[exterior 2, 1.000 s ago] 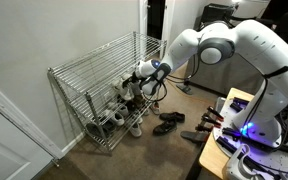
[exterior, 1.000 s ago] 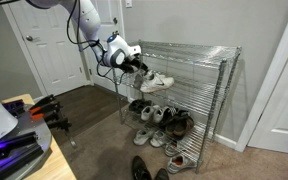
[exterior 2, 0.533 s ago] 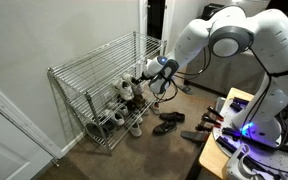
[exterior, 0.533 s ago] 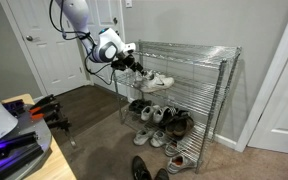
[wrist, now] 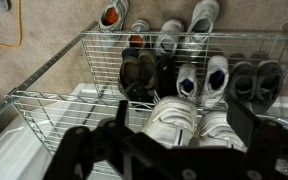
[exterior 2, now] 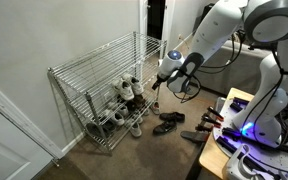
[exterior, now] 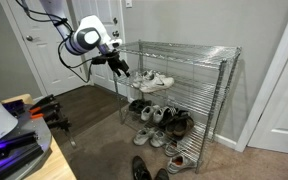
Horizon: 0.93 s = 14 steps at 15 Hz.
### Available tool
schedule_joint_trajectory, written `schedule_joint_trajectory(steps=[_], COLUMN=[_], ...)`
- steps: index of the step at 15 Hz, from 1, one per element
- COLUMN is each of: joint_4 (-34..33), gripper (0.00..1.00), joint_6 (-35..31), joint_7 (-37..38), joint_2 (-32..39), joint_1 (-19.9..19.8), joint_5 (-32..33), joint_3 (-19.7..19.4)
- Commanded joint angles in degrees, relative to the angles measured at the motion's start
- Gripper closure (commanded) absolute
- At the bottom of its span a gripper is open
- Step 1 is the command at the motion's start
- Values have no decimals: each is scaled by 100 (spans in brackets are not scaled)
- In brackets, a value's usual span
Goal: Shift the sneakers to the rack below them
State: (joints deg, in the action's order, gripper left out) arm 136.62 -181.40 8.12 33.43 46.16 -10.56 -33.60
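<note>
I'm looking at an exterior view of a room with brown carpet (exterior: 94, 120), a grey wall (exterior: 184, 20) and a white door (exterior: 44, 50). A chrome shelving unit (exterior: 184, 49) is standing against the wall. The sneakers (exterior: 153, 82) are sitting side by side on the rack (exterior: 196, 92), the second tier from the top, near its end closest to the arm. The gripper (exterior: 117, 68) is hanging just off that end, apart from the pair and carrying nothing. Mixed shoes (exterior: 162, 116) are crowding the lower tiers, and black shoes (exterior: 142, 168) are lying on the carpet in front.

In an exterior view from the far side, the gripper (exterior 2: 155, 83) is hovering just off the front corner of the unit, close beside the sneakers (exterior 2: 128, 90). The black shoes (exterior 2: 167, 124) are lying on the floor below it, and a cluttered desk (exterior 2: 224, 150) is filling the lower right corner.

In the wrist view I'm peering down through the wire grid of the rack (wrist: 69, 108). The sneakers (wrist: 184, 122) are resting on it at the near edge, toes toward the camera. The fingers (wrist: 92, 150) are blurred, dark and spread wide, with the jaws parted and empty. Lower shoes are showing through the wire.
</note>
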Motion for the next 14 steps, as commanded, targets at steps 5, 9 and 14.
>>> schedule_joint_trajectory(steps=[5,9,14], joint_4=[436,376,368], gripper=[0,0,0], joint_6=[-10,-8,-8], joint_7=[120,125,125], joint_2=[-472,-382,-374], joint_1=[38,46,46], joint_5=[423,420,419], joint_3=[-49,-48,-48])
